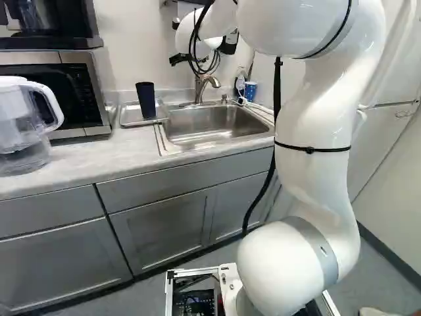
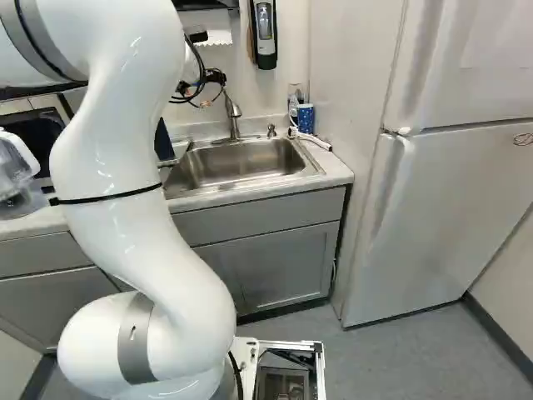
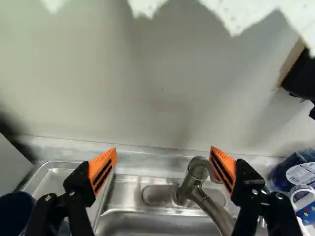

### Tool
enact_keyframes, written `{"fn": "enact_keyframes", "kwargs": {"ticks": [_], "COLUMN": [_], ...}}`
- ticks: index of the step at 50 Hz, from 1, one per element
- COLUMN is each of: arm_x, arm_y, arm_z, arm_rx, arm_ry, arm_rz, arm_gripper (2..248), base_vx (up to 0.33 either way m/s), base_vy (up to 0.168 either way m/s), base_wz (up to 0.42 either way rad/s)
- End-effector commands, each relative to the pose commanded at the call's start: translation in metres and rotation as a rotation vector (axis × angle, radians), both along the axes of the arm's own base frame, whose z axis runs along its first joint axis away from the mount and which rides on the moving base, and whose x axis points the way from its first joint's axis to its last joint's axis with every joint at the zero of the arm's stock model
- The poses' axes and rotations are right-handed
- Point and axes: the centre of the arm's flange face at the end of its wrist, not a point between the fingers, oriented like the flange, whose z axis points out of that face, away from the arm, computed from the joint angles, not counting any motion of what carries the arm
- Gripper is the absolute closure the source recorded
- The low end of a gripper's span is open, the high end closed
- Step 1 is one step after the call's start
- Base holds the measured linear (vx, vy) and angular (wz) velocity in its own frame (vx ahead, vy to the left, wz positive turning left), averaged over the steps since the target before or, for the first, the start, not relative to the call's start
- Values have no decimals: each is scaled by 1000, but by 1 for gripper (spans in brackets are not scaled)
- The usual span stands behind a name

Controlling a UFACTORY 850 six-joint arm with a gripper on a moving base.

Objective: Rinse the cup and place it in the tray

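Claw (image 3: 164, 164) was spread, nothing pinched, above the sink's (image 1: 210, 125) back edge; dark cup (image 1: 146, 100) stood on the tray (image 1: 128, 114) near the counter's (image 1: 99, 158) back edge, so placing looked done, rinsing unconfirmed, probably only backing away left.

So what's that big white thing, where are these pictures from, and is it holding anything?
It's a robot arm on a moving base. Two pictures come from cameras behind the arm, one on its left and one on its right. The third comes from its wrist, looking along the claw. The claw has two fingers with orange pads, spread open and holding nothing.

Ahead is a counter with a metal sink and its faucet. Beside the sink is a metal tray, with a dark cup standing in it. A clear pitcher and a microwave are there too.
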Motion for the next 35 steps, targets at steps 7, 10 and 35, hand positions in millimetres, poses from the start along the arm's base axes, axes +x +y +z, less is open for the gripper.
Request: {"fn": "enact_keyframes", "kwargs": {"ticks": [7, 10, 35], "arm_x": [0, 0, -2], "arm_y": [0, 0, -1], "arm_z": [-1, -1, -5], "arm_rx": [-3, -4, -14], "arm_ry": [11, 15, 54], "arm_rz": [-1, -1, -3], "arm_gripper": [3, 3, 3], "base_vx": [0, 0, 0], "base_vy": [0, 0, 0], "base_wz": [0, 0, 0]}}
